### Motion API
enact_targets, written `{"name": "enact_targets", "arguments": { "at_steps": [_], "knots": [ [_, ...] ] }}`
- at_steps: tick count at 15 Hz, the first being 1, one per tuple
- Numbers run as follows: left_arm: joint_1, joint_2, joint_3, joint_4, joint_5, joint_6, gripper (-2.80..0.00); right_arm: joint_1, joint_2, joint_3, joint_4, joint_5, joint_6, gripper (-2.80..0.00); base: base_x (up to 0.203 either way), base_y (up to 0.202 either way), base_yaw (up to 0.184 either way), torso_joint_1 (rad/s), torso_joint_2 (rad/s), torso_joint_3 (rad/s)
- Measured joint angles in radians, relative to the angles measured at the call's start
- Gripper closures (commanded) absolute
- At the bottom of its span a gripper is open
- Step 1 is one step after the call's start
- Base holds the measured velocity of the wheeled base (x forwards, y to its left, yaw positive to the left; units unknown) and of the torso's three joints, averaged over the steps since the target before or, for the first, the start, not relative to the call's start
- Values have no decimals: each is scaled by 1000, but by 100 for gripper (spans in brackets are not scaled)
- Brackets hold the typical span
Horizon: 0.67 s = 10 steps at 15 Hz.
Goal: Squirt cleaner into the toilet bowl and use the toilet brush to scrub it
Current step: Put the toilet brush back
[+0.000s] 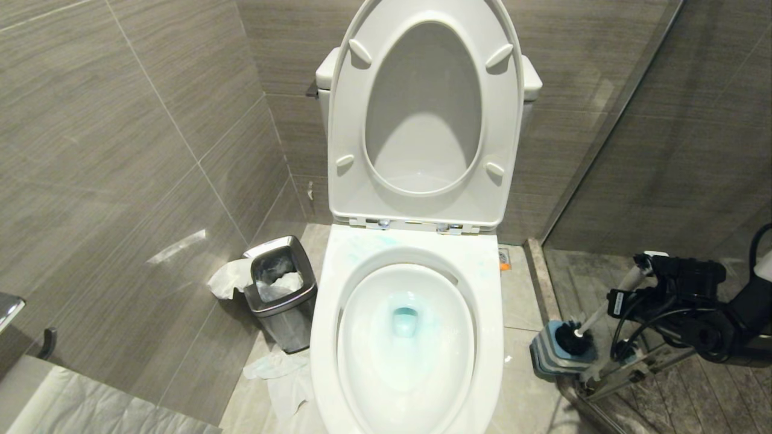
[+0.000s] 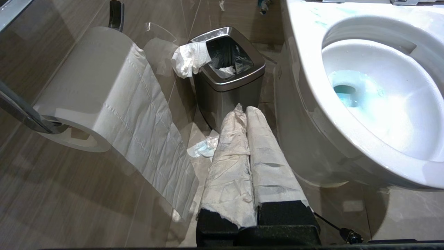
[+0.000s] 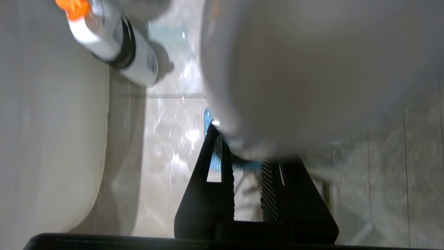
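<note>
Toilet open, blue cleaner in bowl, right gripper on brush at lower right.

Head view, left to right: steel bin [image 1: 281, 293] with tissue at lower left; toilet bowl [image 1: 407, 337] centre, seat and lid up, blue liquid pooled at the drain; toilet brush [image 1: 594, 322] lower right, black head sitting in the striped holder [image 1: 546, 352], white handle slanting up into the right gripper [image 1: 640, 269], clamped on the handle. Left gripper [image 2: 242, 114], paper-wrapped fingers pressed together, idle near the bin, beside a toilet roll [image 2: 100, 100].
</note>
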Motion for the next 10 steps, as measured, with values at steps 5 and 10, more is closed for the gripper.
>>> {"name": "enact_targets", "arguments": {
  "at_steps": [5,10],
  "knots": [
    [0,0,0,0,0,0,0,0,-10,-10,23,0,-5,0,0,0,0,0,0,0],
    [0,0,0,0,0,0,0,0,-3,1,16,-7,-5,0,0,0,0,0,0,0]
  ]
}}
